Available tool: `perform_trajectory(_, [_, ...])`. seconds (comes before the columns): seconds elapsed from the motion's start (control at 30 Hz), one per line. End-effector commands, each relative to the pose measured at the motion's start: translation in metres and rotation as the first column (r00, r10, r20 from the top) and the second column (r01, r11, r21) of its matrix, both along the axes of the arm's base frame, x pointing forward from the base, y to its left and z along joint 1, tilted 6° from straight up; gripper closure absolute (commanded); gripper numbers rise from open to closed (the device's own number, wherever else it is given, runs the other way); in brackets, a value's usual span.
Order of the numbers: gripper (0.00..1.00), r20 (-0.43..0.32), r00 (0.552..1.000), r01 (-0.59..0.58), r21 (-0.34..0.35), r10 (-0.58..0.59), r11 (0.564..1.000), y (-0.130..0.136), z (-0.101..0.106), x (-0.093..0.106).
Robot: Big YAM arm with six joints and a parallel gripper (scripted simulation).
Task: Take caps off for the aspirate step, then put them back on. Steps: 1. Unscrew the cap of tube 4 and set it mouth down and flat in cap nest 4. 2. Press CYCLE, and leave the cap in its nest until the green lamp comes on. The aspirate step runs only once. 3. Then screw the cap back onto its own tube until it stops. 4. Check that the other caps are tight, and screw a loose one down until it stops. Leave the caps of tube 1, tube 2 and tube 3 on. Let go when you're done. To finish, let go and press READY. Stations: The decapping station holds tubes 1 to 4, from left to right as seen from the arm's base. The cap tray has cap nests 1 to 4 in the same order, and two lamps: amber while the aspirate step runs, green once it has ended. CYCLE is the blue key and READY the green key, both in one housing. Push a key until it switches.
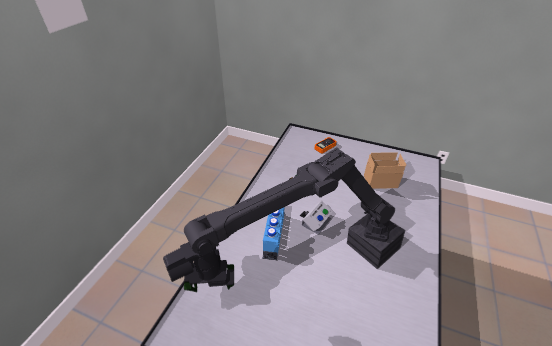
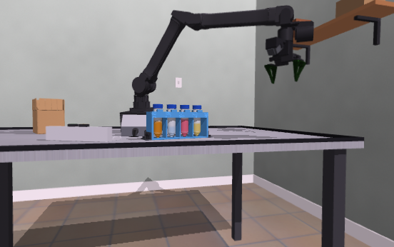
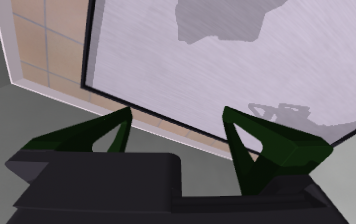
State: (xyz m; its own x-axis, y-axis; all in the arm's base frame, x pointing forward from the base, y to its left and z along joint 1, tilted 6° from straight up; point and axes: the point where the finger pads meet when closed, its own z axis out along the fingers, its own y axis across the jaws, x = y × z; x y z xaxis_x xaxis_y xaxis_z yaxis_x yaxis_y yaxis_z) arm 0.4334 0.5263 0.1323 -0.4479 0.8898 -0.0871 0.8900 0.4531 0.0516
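Wrist view: your pincer (image 3: 175, 127) hangs spread wide and empty, high over the desk (image 3: 200, 65) edge.

Nothing sits between the green fingers; below them you see only desk and floor. Farther off, in the exterior view, the blue decapping station (image 2: 177, 125) stands well apart from the pincer, all four tubes capped. Tube 4's cap (image 2: 158, 106) appears to be the leftmost there, at the base's right-hand end; confirm it before you commit. Bring the arm back over the rack, descend straight over that cap, centre the fingers around it and close squarely before you unscrew. Beyond the rack waits the key housing (image 1: 319, 216), untouched.
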Motion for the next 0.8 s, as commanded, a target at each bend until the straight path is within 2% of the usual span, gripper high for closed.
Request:
perform_trajectory(0.0, [0.00, 0.009, 1.000, -0.001, 0.012, 0.001, 1.000, 0.0016, 0.0082, 0.0004])
perform_trajectory(0.53, [0.00, 0.009, 1.000, -0.001, 0.012, 0.001, 1.000, 0.0016, 0.0082, 0.0004])
perform_trajectory(0.57, [0.51, 0.025, 1.000, -0.001, 0.032, 0.001, 0.999, 0.0067, 0.0180, 0.0044])
perform_trajectory(0.77, [0.51, 0.025, 1.000, -0.001, 0.032, 0.001, 0.999, 0.0067, 0.0180, 0.0044])
